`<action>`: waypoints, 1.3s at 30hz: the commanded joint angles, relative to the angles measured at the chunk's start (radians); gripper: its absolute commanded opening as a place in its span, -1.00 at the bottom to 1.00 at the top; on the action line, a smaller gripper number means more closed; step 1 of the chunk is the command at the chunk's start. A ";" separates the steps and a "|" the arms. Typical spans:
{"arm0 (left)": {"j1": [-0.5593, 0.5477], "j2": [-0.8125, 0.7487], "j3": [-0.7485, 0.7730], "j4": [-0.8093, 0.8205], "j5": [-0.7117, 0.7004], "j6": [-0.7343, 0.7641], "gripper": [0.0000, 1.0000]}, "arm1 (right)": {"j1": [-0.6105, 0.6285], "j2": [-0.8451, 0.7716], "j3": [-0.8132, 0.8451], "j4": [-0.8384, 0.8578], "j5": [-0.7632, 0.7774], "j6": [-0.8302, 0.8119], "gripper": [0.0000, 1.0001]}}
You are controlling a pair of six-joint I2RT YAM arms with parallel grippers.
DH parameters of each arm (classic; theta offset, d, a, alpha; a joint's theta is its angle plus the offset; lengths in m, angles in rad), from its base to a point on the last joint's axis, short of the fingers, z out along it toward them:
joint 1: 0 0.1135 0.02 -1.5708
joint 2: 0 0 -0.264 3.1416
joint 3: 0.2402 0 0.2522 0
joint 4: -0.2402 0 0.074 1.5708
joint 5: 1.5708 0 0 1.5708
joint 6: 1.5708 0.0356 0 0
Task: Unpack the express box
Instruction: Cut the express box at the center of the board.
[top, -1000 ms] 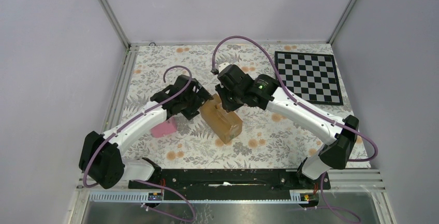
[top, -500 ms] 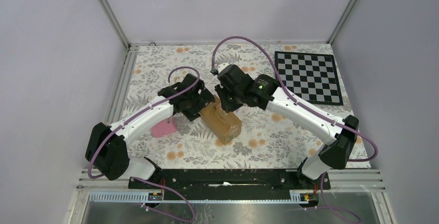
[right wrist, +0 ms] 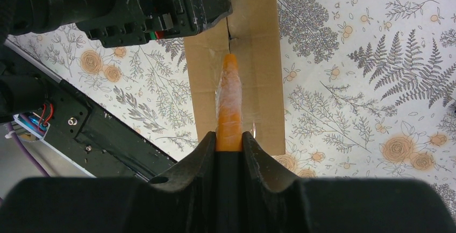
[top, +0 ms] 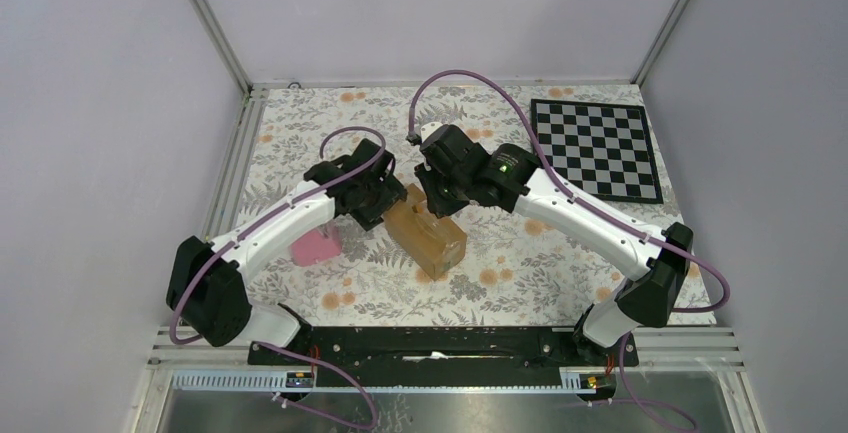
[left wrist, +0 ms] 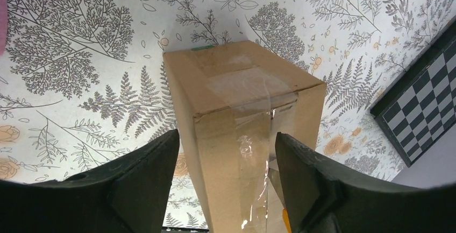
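While left gripper [left wrist: 227, 141] straddles the express box [top: 430, 236] at 10 o'clock (clamp unclear), right gripper [right wrist: 229, 136], clamped on cutter [right wrist: 229, 93], should slit tape [left wrist: 250, 90] shallow.

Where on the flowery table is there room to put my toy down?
Free: the far strip along the back rail, and the near right patch between the box, the checkerboard and the right arm. Crowded: the middle, where the left hand and the right hand meet at the box.

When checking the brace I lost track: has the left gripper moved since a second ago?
Yes: the left gripper slid slightly right, away from the pink wedge, up to the express box.
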State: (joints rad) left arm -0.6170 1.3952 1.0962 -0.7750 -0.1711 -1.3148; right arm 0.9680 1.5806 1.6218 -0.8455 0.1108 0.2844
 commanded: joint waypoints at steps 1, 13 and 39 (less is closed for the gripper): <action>-0.006 0.031 0.069 -0.046 -0.029 -0.037 0.41 | 0.004 -0.025 -0.001 0.009 -0.023 0.001 -1.00; -0.007 0.060 0.093 -0.073 -0.015 -0.065 0.21 | 0.006 -0.024 0.011 -0.021 -0.030 0.001 -1.00; -0.001 0.048 0.079 -0.078 -0.042 -0.085 -0.09 | 0.015 -0.073 -0.014 -0.122 -0.070 -0.008 -1.00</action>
State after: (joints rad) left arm -0.6270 1.4597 1.1561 -0.8261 -0.1688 -1.3518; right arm 0.9684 1.5536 1.6176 -0.8925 0.0875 0.2844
